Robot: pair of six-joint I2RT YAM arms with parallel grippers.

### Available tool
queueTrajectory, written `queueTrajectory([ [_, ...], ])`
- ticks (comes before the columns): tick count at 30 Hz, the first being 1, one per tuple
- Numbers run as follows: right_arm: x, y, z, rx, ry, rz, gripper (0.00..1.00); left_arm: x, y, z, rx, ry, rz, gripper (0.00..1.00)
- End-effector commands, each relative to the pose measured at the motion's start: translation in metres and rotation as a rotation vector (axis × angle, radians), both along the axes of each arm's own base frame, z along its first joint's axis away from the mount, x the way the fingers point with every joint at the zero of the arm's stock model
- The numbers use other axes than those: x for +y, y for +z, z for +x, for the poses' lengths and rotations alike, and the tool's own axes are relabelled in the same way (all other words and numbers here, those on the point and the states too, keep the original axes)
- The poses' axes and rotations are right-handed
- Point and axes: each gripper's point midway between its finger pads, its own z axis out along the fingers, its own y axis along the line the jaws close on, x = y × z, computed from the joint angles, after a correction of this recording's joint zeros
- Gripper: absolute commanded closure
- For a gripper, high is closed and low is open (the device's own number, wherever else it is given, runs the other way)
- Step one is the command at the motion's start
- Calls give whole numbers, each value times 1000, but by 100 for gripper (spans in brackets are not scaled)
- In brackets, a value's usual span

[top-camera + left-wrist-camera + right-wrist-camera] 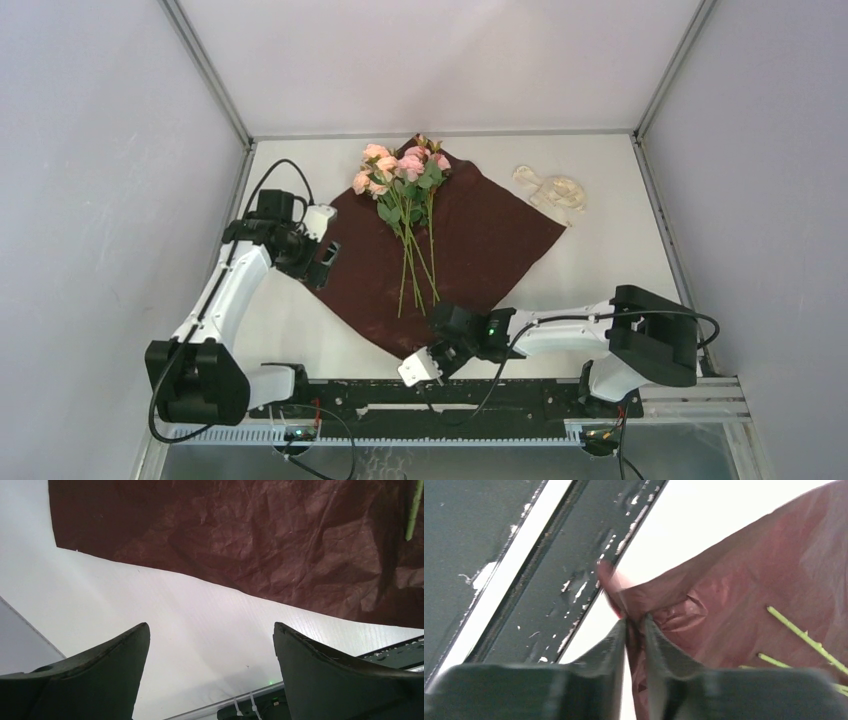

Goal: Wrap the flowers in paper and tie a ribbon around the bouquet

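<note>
The dark red paper (pixel 480 240) lies flat as a diamond on the table. The pink flowers (pixel 405 175) rest on it, blooms at the far corner and green stems (pixel 804 637) running toward me. The cream ribbon (pixel 550 188) sits coiled off the paper's right corner. My right gripper (pixel 435 345) is at the paper's near corner; in the right wrist view the gripper (pixel 635 622) is shut on that corner of the paper (pixel 749 580), which lifts and creases. My left gripper (pixel 322 262) hovers by the paper's left corner, and in its own view the gripper (pixel 210 630) is open over bare table beside the paper (pixel 250 540).
The black mounting rail (pixel 574 555) runs along the near table edge just behind my right gripper, and also shows in the left wrist view as the rail (pixel 390 655). Grey walls enclose the white table (pixel 620 260) on three sides.
</note>
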Motion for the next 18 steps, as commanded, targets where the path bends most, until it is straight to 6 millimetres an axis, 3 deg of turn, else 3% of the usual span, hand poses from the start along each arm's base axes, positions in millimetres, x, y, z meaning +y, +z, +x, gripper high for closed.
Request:
queueTrajectory([
  [1,19,30,13,18,-43,140,83,-15,5,-10,-9,-73,-64,3],
  [6,21,43,19,115,-103,188,100,-62,12,-28,-26,-307,-194,5],
  [12,20,69,33,334,-209,286,100,-123,23,-60,-155,-774,-344,2],
  [18,13,86,47,499,-304,329,100,-155,11,-83,-158,-1045,-434,0],
])
